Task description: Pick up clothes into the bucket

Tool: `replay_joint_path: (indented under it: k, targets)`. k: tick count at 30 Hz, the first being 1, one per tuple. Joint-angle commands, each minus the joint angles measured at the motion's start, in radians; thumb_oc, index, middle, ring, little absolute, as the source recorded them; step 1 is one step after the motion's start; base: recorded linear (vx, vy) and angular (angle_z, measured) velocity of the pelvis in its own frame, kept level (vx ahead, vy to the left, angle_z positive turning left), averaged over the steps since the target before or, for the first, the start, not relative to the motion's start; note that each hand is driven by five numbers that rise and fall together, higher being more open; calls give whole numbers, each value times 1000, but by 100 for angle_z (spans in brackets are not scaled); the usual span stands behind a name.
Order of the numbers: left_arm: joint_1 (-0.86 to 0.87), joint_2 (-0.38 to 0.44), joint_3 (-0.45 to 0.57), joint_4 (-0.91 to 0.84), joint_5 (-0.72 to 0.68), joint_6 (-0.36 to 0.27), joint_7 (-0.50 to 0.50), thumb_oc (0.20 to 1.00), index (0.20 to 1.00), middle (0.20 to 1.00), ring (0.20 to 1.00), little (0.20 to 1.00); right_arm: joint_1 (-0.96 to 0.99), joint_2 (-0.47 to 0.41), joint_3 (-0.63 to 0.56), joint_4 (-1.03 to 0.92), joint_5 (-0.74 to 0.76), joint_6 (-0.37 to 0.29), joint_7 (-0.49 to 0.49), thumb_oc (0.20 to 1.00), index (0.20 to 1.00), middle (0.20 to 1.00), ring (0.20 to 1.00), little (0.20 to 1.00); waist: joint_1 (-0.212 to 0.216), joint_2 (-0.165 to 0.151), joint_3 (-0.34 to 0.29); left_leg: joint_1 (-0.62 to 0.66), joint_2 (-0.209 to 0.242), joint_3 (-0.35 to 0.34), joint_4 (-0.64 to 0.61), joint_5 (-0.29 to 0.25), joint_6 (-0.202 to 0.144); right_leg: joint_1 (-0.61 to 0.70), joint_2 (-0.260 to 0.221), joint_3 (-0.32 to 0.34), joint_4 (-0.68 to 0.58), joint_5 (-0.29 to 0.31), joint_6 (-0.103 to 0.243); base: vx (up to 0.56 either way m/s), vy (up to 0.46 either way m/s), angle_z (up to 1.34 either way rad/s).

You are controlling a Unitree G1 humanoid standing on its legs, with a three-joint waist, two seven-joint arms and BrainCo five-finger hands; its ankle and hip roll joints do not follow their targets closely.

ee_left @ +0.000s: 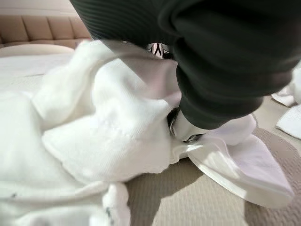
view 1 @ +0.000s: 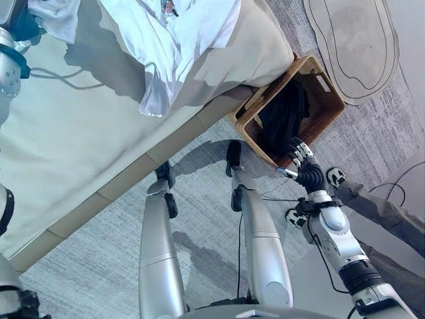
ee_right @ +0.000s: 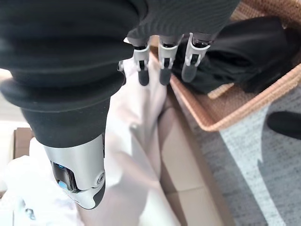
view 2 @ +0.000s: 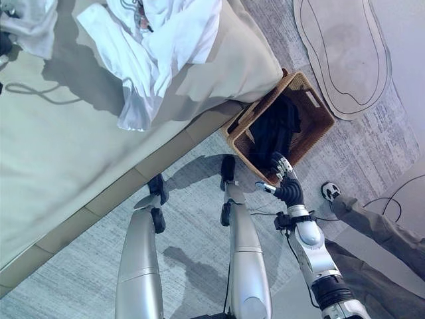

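Observation:
A heap of white clothes point(view 1: 179, 40) lies on the beige bed point(view 1: 80, 146), short of its edge. At the bed's far left, my left hand point(ee_left: 188, 125) is buried in a separate white garment point(ee_left: 108, 136), with its thumb pressed into the bunched cloth. That garment point(view 1: 56, 16) casts a shadow on the sheet. A wicker basket point(view 1: 330, 81) stands on the floor by the bed's corner, with black clothes point(view 1: 282, 116) inside. My right hand point(view 1: 302, 159) hovers at the basket's near rim, its fingers point(ee_right: 162, 66) straight and empty.
A person stands at the right, with a grey trouser leg point(view 1: 385, 212) and a shoe point(view 1: 337, 176) close to my right arm. A pale oval rug point(view 1: 358, 40) lies beyond the basket. Grey carpet runs between the bed and the basket.

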Motion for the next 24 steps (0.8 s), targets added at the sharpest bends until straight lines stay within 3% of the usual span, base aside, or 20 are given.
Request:
replay_joint_path:
  k: [1, 8, 11, 13, 14, 18, 20, 24]
  targets:
    - [121, 17, 112, -36, -41, -12, 7, 200, 200, 200, 200, 200, 69, -25, -34, -22, 22, -40, 3, 1000, 1000, 1000, 1000, 1000, 13, 30, -80, -6, 19, -17, -50, 14, -15, 68, -116, -6, -97, 63, 133, 0, 0, 0]
    - [261, -6, 219, -91, -42, -24, 11, 200, 200, 200, 200, 200, 61, -24, -38, -6, 8, -35, -4, 1000, 1000, 1000, 1000, 1000, 25, 31, -81, 58, 18, -20, -97, 33, -24, 123, -114, -16, -112, 63, 131, -11, -26, 0]
    - [405, -35, 331, -188, -48, -49, 18, 200, 200, 200, 200, 200, 60, -17, -50, 9, -3, -31, -12, 1000, 1000, 1000, 1000, 1000, 41, 28, -90, 114, 18, -21, -118, 41, -26, 173, -108, -26, -122, 59, 128, 2, -53, 4]
    - [510, -70, 410, -273, -53, -63, 24, 200, 200, 200, 200, 200, 60, -13, -62, 16, -11, -30, -17, 1000, 1000, 1000, 1000, 1000, 45, 24, -93, 143, 12, -16, -134, 72, -17, 196, -113, -33, -130, 77, 116, -48, -44, 2]
    - [610, -99, 492, -365, -50, -78, 28, 200, 200, 200, 200, 200, 71, -13, -78, 17, -19, -27, -20, 1000, 1000, 1000, 1000, 1000, 54, 26, -100, 181, 13, -17, -149, 72, -17, 233, -111, -36, -138, 73, 113, -49, -34, 2]
    - [820, -177, 650, -553, -45, -112, 20, 200, 200, 200, 200, 200, 82, -7, -114, 31, -54, -18, -33, 1000, 1000, 1000, 1000, 1000, 72, 31, -114, 276, 18, -19, -189, 72, -20, 325, -104, -47, -168, 66, 106, 34, -63, 4]
    - [830, -178, 659, -558, -45, -111, 19, 200, 200, 200, 200, 200, 82, -9, -111, 30, -55, -18, -33, 1000, 1000, 1000, 1000, 1000, 69, 31, -112, 282, 18, -18, -192, 73, -21, 330, -104, -48, -170, 66, 106, 8, -22, 0]
    - [990, -284, 774, -760, -62, -155, -5, 200, 200, 200, 200, 200, 91, -21, -128, 19, -125, -7, -42, 1000, 1000, 1000, 1000, 1000, 91, 35, -126, 383, 25, -23, -238, 76, -26, 429, -91, -58, -210, 59, 99, 72, -76, -2]
